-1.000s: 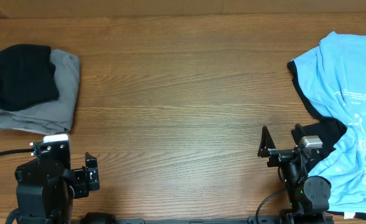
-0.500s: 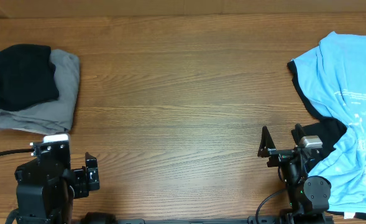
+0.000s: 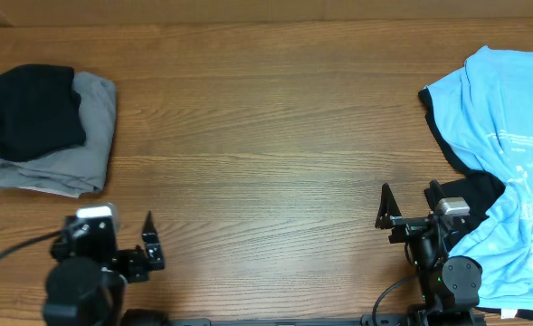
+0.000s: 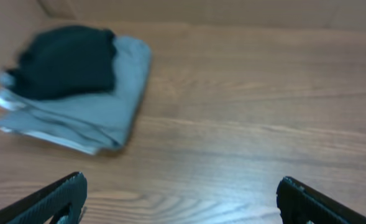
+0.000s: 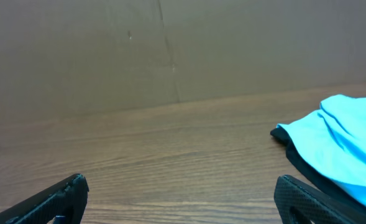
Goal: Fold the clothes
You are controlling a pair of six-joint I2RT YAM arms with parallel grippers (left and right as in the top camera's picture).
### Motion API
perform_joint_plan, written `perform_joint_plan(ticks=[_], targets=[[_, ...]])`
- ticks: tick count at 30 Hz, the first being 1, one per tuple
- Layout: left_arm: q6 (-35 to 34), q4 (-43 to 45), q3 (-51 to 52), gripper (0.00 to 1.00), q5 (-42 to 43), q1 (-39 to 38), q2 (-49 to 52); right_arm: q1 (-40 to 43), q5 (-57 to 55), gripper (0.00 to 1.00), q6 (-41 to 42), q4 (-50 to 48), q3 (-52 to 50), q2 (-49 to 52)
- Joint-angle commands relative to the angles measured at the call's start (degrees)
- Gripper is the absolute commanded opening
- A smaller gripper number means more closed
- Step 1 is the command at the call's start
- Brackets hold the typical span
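Note:
A light blue tee [image 3: 506, 136] with white print lies crumpled at the right edge, over a black garment [image 3: 474, 192] that shows along its left side. My right gripper [image 3: 411, 204] stands open just left of that heap, touching nothing. In the right wrist view the blue tee [image 5: 350, 140] lies ahead to the right, and bare wood shows between the open gripper [image 5: 181, 199]. My left gripper [image 3: 121, 240] is open at the near left, below a folded stack. In the left wrist view that open gripper [image 4: 181, 199] holds nothing.
The folded stack at the far left has a black piece [image 3: 33, 109] on a grey one [image 3: 90, 136], with a pale layer under them. The left wrist view shows this stack [image 4: 77, 87] ahead to the left. A brown wall [image 5: 170, 50] backs the table.
My left arm has shifted right and turned, so its finger now angles upward; its wrist view is blurred. The right arm and the clothes have not moved.

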State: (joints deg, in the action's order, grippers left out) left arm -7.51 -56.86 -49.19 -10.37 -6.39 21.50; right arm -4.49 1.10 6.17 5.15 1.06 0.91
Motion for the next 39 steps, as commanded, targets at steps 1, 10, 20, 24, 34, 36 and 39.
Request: perform_joint_plan(ticks=[1,10,20,24,34,36,39], targets=[[-5.5,9.3,14.0,1.00,3.2,-0.3,-8.4,0.3,0.1,1.00,-0.2,-0.3,-0.6,-0.4],[-6.5,48.2,43.7,1.00,4.0,0.1,-21.2,0.3,0.1,1.00,-0.2,-0.3,-0.6,-0.4],[-6.7,53.1,48.9,1.00,4.0,0.5,-21.3,0.3,0.1,1.00,-0.2,-0.3,-0.6,-0.4],[-6.7,53.1,48.9,1.00,4.0,0.5,-21.2,0.3,0.1,1.00,-0.2,-0.3,-0.6,-0.4],[-6.7,53.1,48.9,1.00,4.0,0.5,-21.2,0.3,0.1,1.00,-0.2,-0.3,-0.6,-0.4],[-6.7,53.1,48.9,1.00,4.0,0.5,-21.2,0.3,0.1,1.00,-0.2,-0.3,-0.6,-0.4],[-6.7,53.1,48.9,1.00,4.0,0.5,-21.2,0.3,0.1,1.00,-0.2,-0.3,-0.6,-0.4]])
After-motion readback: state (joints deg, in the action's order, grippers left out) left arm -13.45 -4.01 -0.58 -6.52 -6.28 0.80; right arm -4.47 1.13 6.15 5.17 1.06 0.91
